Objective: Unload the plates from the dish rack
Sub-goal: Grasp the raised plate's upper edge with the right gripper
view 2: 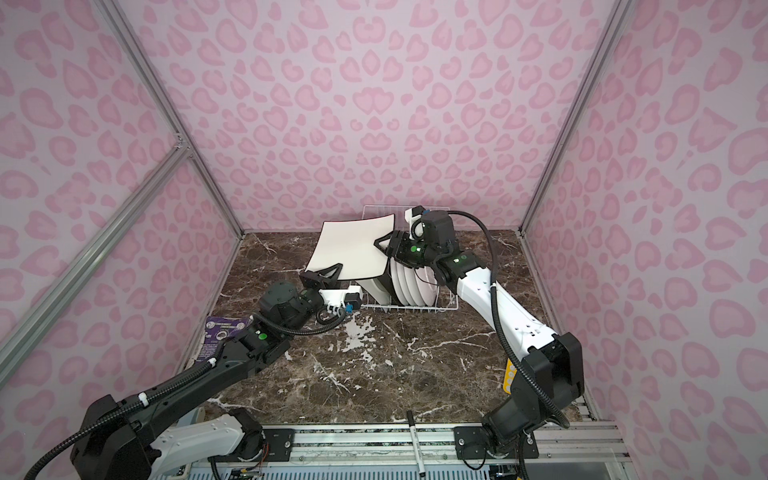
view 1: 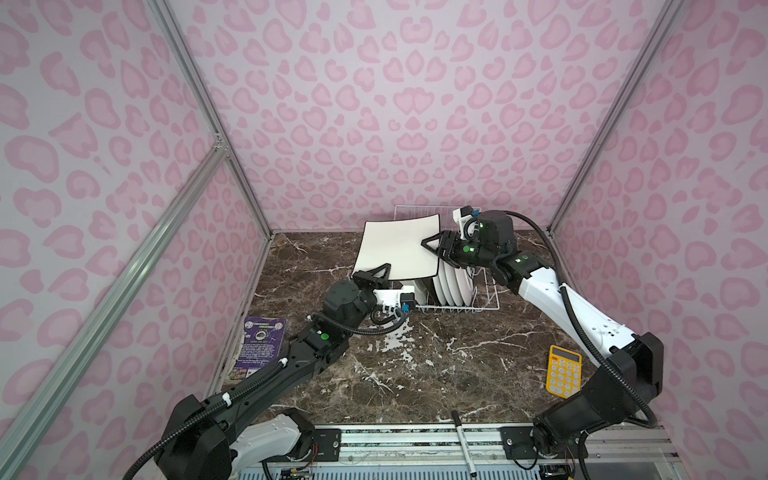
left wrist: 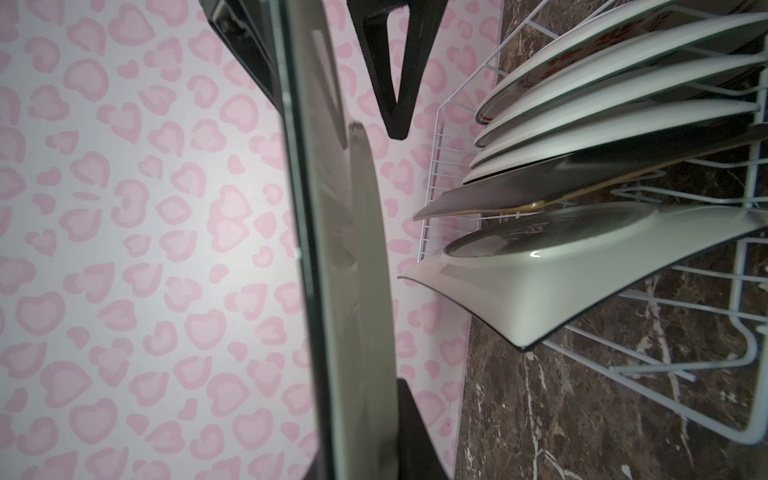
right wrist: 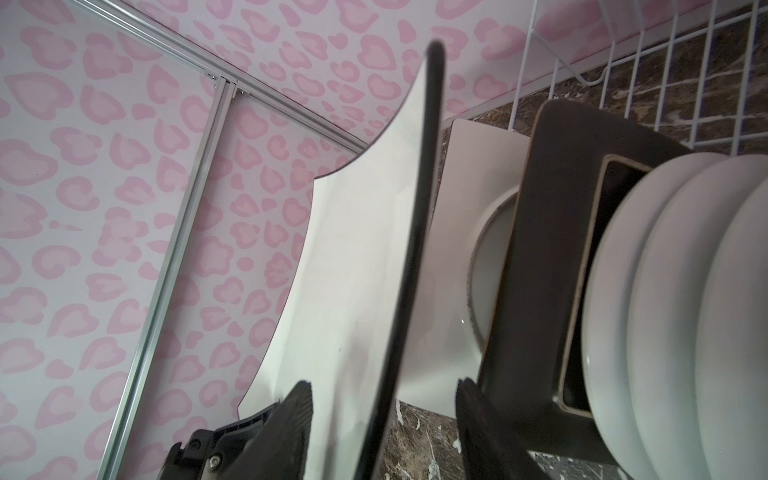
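Past a marker pen [view 1: 464, 442] at the near edge, my left hand [view 1: 384, 270] is clamped on a white square plate [view 1: 399, 245] held above the dish rack [view 1: 478, 308], my right hand [view 1: 428, 245] straddles its edge, jaws apart, while the other plates [view 1: 453, 286] stand racked, none on the desk [view 1: 436, 374].

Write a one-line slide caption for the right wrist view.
Right gripper, fingers apart, straddles the raised white square plate beside the white wire dish rack holding other plates.
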Robot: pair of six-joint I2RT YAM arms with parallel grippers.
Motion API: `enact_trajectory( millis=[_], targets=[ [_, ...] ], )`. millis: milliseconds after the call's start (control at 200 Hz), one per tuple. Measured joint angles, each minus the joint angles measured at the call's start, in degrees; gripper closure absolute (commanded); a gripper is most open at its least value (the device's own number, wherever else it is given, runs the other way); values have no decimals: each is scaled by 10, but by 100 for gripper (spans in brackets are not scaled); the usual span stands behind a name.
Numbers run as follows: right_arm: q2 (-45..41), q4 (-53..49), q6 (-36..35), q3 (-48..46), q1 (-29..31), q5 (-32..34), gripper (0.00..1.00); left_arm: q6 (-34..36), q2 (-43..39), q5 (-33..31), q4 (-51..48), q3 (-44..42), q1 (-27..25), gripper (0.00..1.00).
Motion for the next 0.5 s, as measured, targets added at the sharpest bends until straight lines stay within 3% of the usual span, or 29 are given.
enact_trajectory(
  millis=[155,500],
  targets=[
    [12,11,11,1,4,-11,60,7,4,1,7,-10,0,96],
    [20,23,27,1,7,-35,59,12,5,4,8,-12,0,96]
  ],
)
